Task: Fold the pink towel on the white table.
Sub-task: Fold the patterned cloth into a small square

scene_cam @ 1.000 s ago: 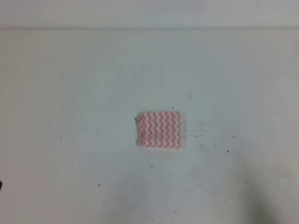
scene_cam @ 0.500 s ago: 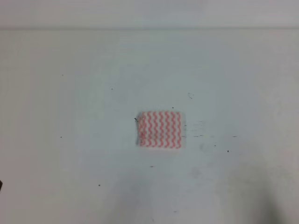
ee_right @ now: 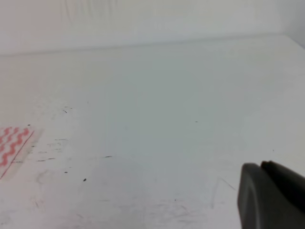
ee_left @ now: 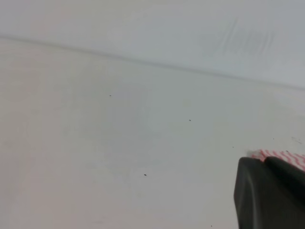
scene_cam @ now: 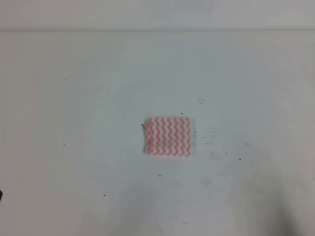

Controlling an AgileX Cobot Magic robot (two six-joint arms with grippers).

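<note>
- Across the high view, the white table (scene_cam: 74,123) fills nearly everything we see, with a pale band along the far edge at twelve o'clock and small dark specks scattered over its surface.
- At nine o'clock of that view we find only bare tabletop and specks; just the dark tip of the left gripper reaches into the high view, at eight o'clock.
- Just right of the middle lies the pink towel (scene_cam: 168,136), a compact rectangle with pink-red and white wavy stripes, flat on the table and touched by nothing.
- Beside the towel's right edge, toward three o'clock, we see a cluster of faint dark scuffs (scene_cam: 209,142) on the tabletop.
- From the left wrist camera, the left gripper (ee_left: 269,193) shows as a dark block at five o'clock; only part of it is in frame, so we cannot tell how wide it stands. Nothing appears to be held in it.
- A sliver of the striped towel (ee_left: 281,155) peeks out just behind that dark block, at four o'clock.
- From the right wrist camera, the towel's corner (ee_right: 13,145) sits at nine o'clock, cut off by the frame.
- The right gripper (ee_right: 269,195) shows as a dark block at five o'clock, well apart from the towel; its opening is out of frame, so we cannot tell its width, and we see nothing in it.
</note>
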